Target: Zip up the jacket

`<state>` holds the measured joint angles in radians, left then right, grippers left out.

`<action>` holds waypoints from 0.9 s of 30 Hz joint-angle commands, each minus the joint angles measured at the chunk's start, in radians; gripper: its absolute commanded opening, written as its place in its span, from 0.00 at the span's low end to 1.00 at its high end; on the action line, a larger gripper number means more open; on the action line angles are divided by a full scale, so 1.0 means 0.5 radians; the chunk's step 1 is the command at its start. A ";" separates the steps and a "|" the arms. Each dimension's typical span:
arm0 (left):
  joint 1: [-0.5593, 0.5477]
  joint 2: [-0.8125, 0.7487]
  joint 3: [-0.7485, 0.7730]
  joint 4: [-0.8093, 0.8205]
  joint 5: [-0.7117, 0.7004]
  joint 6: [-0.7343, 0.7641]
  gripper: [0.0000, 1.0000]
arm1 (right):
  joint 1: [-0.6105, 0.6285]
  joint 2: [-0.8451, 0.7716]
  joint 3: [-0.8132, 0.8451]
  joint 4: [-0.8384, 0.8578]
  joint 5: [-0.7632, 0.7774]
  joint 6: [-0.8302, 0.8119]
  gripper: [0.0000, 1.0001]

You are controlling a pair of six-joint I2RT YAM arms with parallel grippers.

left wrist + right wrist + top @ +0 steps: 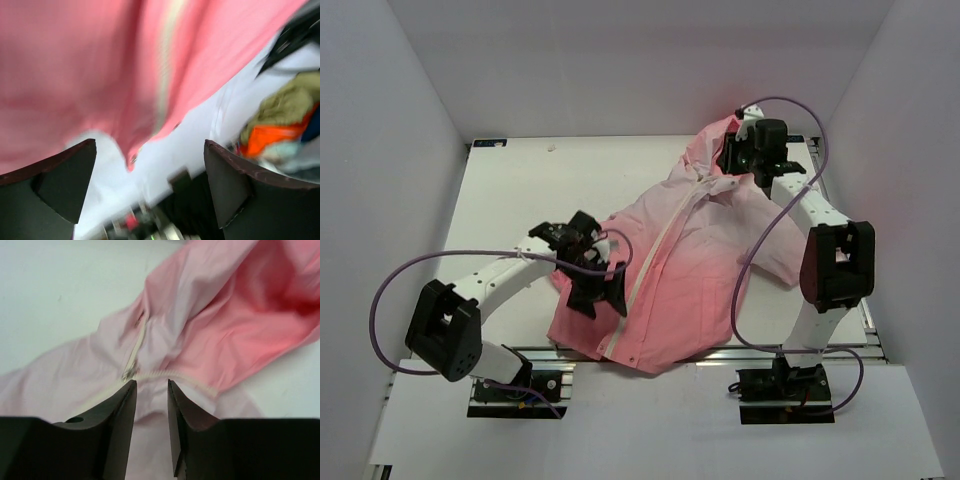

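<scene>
White worktop (520, 190) carries the pale-pink-to-coral jacket (690, 270), spread flat, its white zipper (655, 255) running up the front. Right pincer (151, 382), narrowly parted and gripping nothing, sits just short of the zipper's top. Left pincer (150, 144) gapes wide and empty by the jacket's lower edge.

Jacket (700, 260): on table (510, 190), right of centre.
Hood (715, 140): far end.
Hem (610, 350): near edge.
Zipper (655, 265): near-to-far along jacket's middle.
Left gripper (598, 290): over near-left panel, just left of zipper.
Right gripper (735, 160): at collar, before hood.
</scene>
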<state>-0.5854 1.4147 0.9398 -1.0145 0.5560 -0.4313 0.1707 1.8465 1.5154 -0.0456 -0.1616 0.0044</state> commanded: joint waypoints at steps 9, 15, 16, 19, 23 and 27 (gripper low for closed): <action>0.005 0.164 0.593 0.774 -0.342 -0.030 0.98 | 0.321 -0.055 -0.601 0.008 0.043 0.000 0.33; 0.008 0.490 0.949 1.068 -0.492 0.080 0.98 | 0.370 0.117 -0.595 0.023 0.200 0.083 0.26; 0.008 0.612 0.995 1.096 -0.498 0.101 0.98 | 0.373 0.099 -0.619 0.045 0.231 0.095 0.25; 0.008 0.912 1.274 1.118 -0.492 0.160 0.98 | 0.370 -0.085 -0.748 0.070 0.295 0.068 0.24; 0.008 1.271 1.672 1.231 -0.456 0.178 0.98 | 0.340 -0.394 -0.859 0.018 0.256 0.104 0.30; 0.005 1.576 1.961 1.344 -0.416 0.163 0.98 | 0.242 -0.557 -0.920 -0.074 0.280 0.304 0.24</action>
<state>-0.5842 2.1582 1.8282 -0.4099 0.3294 -0.3618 0.3317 1.6405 1.0748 -0.0776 -0.0437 0.0753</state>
